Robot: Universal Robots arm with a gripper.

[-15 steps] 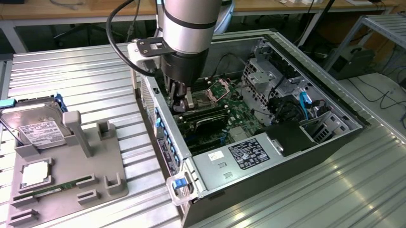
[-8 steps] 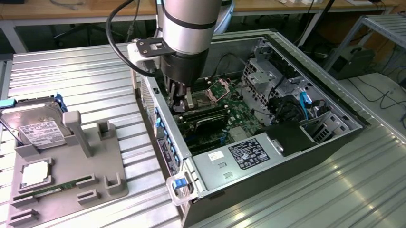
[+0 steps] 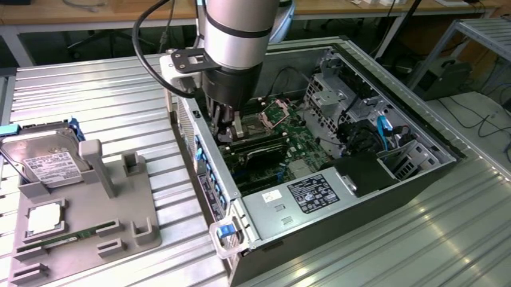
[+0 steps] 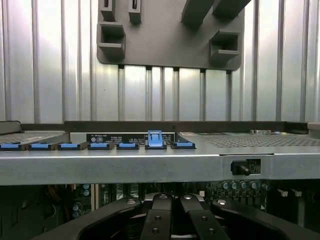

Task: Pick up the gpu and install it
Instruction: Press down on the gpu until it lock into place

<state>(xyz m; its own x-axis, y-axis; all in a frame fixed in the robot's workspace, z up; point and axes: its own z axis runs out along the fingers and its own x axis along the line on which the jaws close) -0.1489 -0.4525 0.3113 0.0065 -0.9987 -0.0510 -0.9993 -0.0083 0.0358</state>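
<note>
Fingers: my black metal fingers pressed together, low inside the open case.
GPU: black card on edge beside my gripper, in a slot on the green motherboard.
Tray: grey moulded holder on ribbed metal table.

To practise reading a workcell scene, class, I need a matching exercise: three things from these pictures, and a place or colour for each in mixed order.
Things:
1. hard drive
2. memory stick
3. gripper

Descriptions:
A. lowered inside the open computer case
B. green, lying flat in the grey holder
C. silver with a white label, at the holder's far end

Pairs: 1-C, 2-B, 3-A
</note>
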